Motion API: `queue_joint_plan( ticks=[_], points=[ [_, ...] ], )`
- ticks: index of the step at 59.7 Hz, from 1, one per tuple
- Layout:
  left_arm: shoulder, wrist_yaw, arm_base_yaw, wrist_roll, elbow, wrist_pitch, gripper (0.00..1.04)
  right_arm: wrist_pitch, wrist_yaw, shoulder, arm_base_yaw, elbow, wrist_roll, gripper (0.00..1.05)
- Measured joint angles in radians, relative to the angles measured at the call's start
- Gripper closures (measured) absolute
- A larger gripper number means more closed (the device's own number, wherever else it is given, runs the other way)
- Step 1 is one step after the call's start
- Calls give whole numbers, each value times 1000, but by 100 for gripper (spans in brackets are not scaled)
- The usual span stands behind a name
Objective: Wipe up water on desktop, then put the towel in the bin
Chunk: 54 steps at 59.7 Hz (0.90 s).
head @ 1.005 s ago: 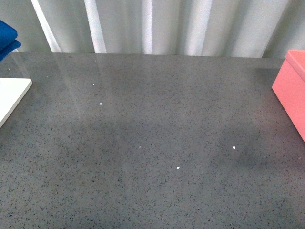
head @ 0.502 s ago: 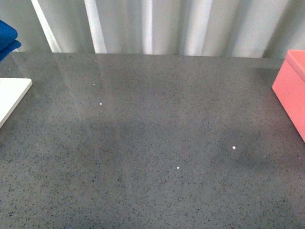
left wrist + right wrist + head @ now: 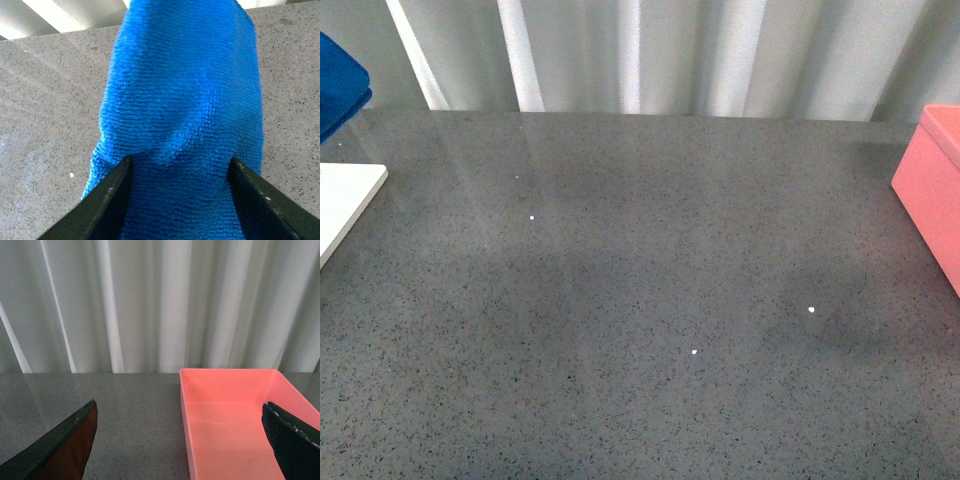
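The left gripper (image 3: pixel 181 161) is closing on the towel (image 3: pixel 182 100). Its two black fingers (image 3: pixel 107 205) are sitting on either side of the bunched blue cloth, which is filling the whole gap between them but is not yet squeezed tight. From there the towel is draping away in one thick fold, with the speckled grey desktop (image 3: pixel 640 250) lying beyond it. In the front view only a corner of the towel is showing at the far left edge, against the pale curtain (image 3: pixel 150 305) and above the white board (image 3: pixel 345 200) that is lying on the desktop's left side. Whether the cloth's far end is touching the stone cannot be told.

The right gripper (image 3: pixel 180 407) is hovering with its fingers spread wide, only desktop and bin showing between them. The pink bin (image 3: pixel 230 420) is standing on the right side of the desktop, well apart from the towel, its open top facing up. A few tiny white specks are dotting the middle of the desktop.
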<state>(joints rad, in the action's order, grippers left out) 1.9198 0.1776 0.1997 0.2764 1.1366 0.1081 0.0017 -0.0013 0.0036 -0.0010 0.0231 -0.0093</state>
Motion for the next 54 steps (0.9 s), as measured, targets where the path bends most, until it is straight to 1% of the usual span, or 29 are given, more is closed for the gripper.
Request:
queue_joint_plan(
  ticks=[14,16,19,24,30,34,36,45,52,54],
  points=[
    [3,-17,1,-5,-43,45,88,0,0,0,0,0,0,7],
    [3,-20,2,-13,-47,52,95,0,0,0,0,0,0,7],
    [3,-25,5,-15,-50,57,101,0,0,0,0,0,0,7],
    [0,-42,8,-27,-53,58,102,0,0,0,0,0,0,7],
    [-54,-130,7,-55,-75,24,102,0,0,0,0,0,0,7],
    [-87,-170,5,-70,-84,8,102,0,0,0,0,0,0,7],
    [-117,-213,3,-89,-88,-6,102,0,0,0,0,0,0,7],
    [-214,-346,-19,-172,-90,-68,102,0,0,0,0,0,0,7],
    [-291,-492,-67,-279,-91,-130,102,0,0,0,0,0,0,7],
    [-309,-520,-83,-301,-91,-138,102,0,0,0,0,0,0,7]
  ],
)
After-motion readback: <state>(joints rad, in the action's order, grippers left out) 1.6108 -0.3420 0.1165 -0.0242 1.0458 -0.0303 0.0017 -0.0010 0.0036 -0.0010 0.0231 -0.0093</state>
